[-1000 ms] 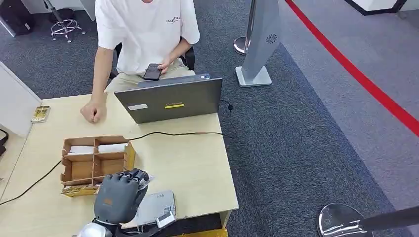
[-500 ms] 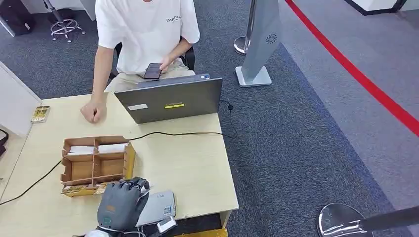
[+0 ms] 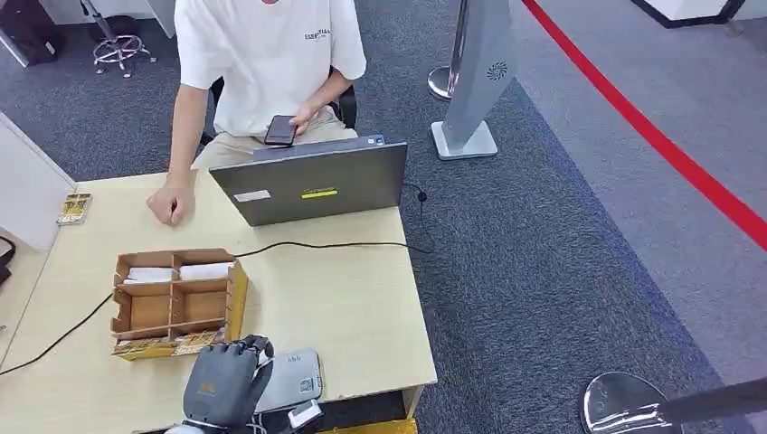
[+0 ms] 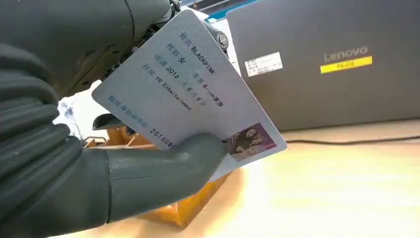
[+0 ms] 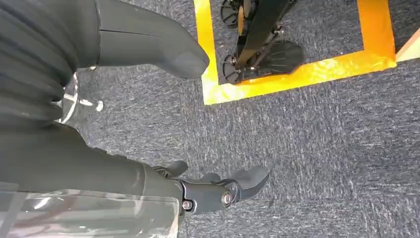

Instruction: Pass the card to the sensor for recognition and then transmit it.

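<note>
card held over the sensor at the near edge

the left robot hand (image 3: 224, 384) grips the card (image 4: 190, 89), thumb (image 4: 163, 166) pressed on its printed face near the small photo, darker fingers behind it. in the head view this robot hand sits at the near edge of the surface (image 3: 362, 307), over the left part of the grey sensor (image 3: 291, 380), just near of the brown box (image 3: 176, 298). the card itself is hidden under the hand there; whether it touches the sensor cannot be told. the box's far compartments hold white cards. a black cable (image 3: 335, 244) runs across the surface to the laptop (image 3: 312, 181) at the far side. behind the laptop a person (image 3: 267, 63) sits with a phone (image 3: 279, 130) in one hand, the other fist resting on the surface. the right robot hand (image 5: 148, 49) hangs over the carpet (image 5: 307, 148), holding nothing, fingers loosely apart.
</note>
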Action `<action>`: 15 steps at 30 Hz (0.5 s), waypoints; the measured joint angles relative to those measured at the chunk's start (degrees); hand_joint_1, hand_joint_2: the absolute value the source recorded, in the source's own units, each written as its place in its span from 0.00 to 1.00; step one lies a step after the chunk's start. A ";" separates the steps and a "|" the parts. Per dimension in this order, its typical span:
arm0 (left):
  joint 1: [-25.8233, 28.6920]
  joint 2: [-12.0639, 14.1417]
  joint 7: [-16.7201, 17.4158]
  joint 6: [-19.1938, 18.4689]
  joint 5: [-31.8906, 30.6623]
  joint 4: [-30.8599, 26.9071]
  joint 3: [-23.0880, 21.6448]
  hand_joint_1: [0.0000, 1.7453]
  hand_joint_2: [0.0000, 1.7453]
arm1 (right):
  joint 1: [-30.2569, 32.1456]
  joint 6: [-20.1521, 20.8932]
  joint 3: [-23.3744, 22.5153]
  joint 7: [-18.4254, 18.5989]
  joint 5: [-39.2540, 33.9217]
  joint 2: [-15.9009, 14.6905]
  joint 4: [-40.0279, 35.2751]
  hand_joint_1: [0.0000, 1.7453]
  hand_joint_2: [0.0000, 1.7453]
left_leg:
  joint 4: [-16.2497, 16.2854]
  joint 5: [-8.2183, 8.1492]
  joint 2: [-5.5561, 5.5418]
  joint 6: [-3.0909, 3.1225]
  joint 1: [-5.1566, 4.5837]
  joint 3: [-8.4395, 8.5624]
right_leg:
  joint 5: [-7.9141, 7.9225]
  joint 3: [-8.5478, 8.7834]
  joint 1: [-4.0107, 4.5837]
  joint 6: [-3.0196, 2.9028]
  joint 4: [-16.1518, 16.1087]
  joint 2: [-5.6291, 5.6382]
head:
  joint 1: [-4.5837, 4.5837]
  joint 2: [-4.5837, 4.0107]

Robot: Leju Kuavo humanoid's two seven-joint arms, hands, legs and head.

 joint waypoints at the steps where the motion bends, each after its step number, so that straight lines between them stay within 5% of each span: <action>1: 0.05 0.02 0.20 0.00 0.24 0.31 0.00 1.00 1.00 | -0.02 -0.04 0.02 -0.02 0.00 0.00 0.04 0.00 1.00 | 0.00 0.00 0.00 0.00 0.00 0.00 | 0.00 0.00 0.00 0.00 0.00 0.00 | 0.00 0.00; 15: 0.54 0.20 0.92 -0.35 2.10 2.12 0.00 1.00 1.00 | -0.06 -0.07 0.42 -0.07 0.00 0.00 0.42 0.00 1.00 | 0.00 0.00 0.00 0.00 0.00 0.00 | 0.00 0.00 0.00 0.00 0.00 0.00 | 0.00 0.00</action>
